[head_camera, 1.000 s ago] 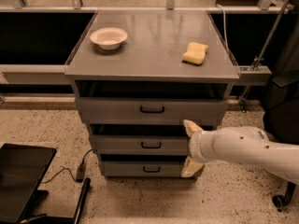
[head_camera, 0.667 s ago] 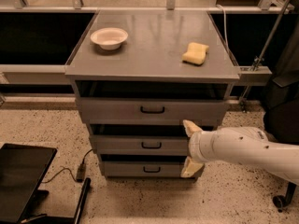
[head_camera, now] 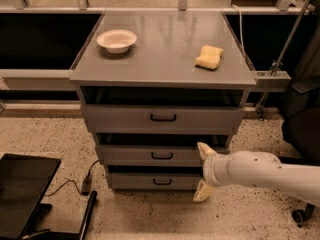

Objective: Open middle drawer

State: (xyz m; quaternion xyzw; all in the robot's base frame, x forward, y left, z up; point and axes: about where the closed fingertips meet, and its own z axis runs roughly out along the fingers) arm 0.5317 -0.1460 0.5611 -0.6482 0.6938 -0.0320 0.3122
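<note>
At the foot of the grey metal table (head_camera: 160, 64), your white arm (head_camera: 265, 173) reaches in from the right with the pincer (head_camera: 202, 171) spread wide and holding nothing. One cream fingertip (head_camera: 205, 149) is at the right end of the middle drawer (head_camera: 130, 155); the other is down beside the bottom drawer (head_camera: 132, 182). Whether either fingertip touches metal cannot be told.

The middle drawer sits between the taller top drawer (head_camera: 115, 119) and the bottom one and does not look drawn out yet. Its small black handle (head_camera: 162, 155) is at the centre of the front, well to the left of the pincer.

To do this step well, you probably need to carry the pincer left until the bar lies between the fingers. They stand one above the other, which suits a horizontal handle. Close squarely on the bar, then pull straight back along the drawer's run. A slanted or off-centre pull may bind the drawer in its slides, and a low approach risks catching the bottom drawer's handle instead.

On the table top, a white bowl (head_camera: 116, 40) stands at the left and a yellow sponge (head_camera: 209, 57) lies at the right, well apart. A hard jerk could shift both. The floor (head_camera: 150, 214) is speckled stone, with a flat black panel (head_camera: 25, 194) at lower left, and dark bays lie on either side of the table.
</note>
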